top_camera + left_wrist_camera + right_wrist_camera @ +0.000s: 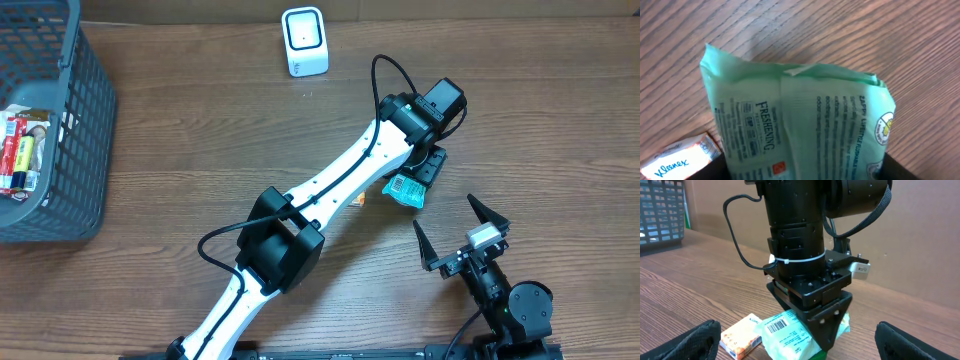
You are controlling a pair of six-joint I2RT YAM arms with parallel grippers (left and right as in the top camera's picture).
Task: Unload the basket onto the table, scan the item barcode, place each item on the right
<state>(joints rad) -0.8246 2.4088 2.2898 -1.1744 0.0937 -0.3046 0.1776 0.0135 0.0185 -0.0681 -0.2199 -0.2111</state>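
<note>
A green wipes packet (405,189) is held above the wooden table right of centre. My left gripper (420,170) comes down on it from above, and its dark fingers press both sides of the packet (800,120), so it is shut on it. In the right wrist view the packet (790,337) shows a barcode label (776,326) on its top face, beside the left gripper's finger (827,322). My right gripper (443,215) stands open just in front of the packet, apart from it, with its fingers (695,340) wide. The white scanner (304,41) stands at the back edge.
A small orange and white Kleenex pack (742,337) lies on the table to the packet's left. A grey basket (80,120) with several items in it sits at the far left. The left arm (330,180) stretches diagonally across the table's middle.
</note>
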